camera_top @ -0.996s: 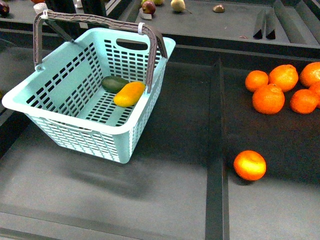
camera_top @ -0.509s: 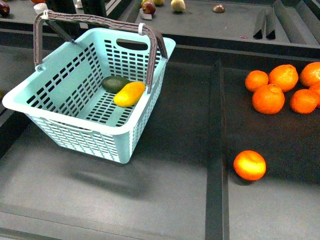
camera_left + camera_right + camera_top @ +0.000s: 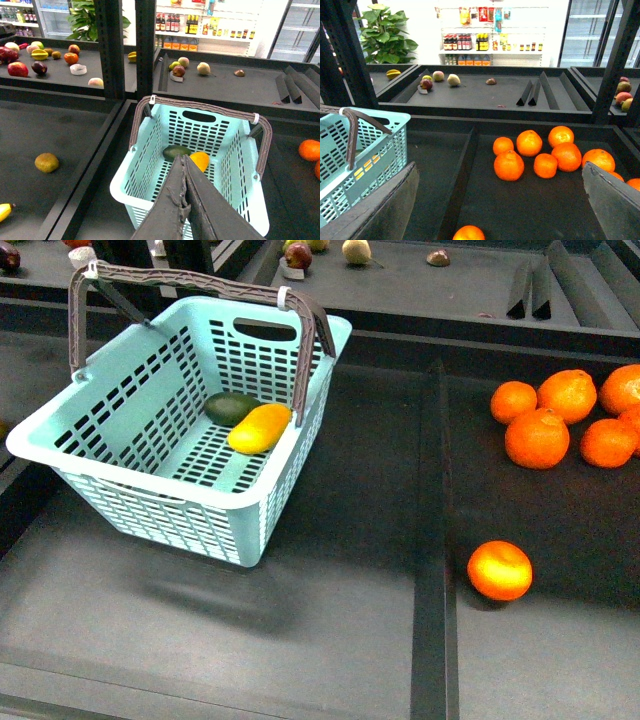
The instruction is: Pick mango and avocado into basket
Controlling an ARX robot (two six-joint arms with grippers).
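Mango [image 3: 260,428] and avocado [image 3: 230,407]: touching, inside basket [image 3: 150,480]. Left gripper [image 3: 185,165] pressed together above basket; right gripper [image 3: 500,200] spread.

mango [image 3: 260,428]: bright yellow-orange, oval, lying on basket floor, touching the avocado
avocado [image 3: 231,407]: dark green, dull, lying just behind the mango
basket [image 3: 150,505]: light teal, slotted, handles raised, resting tilted on the dark shelf
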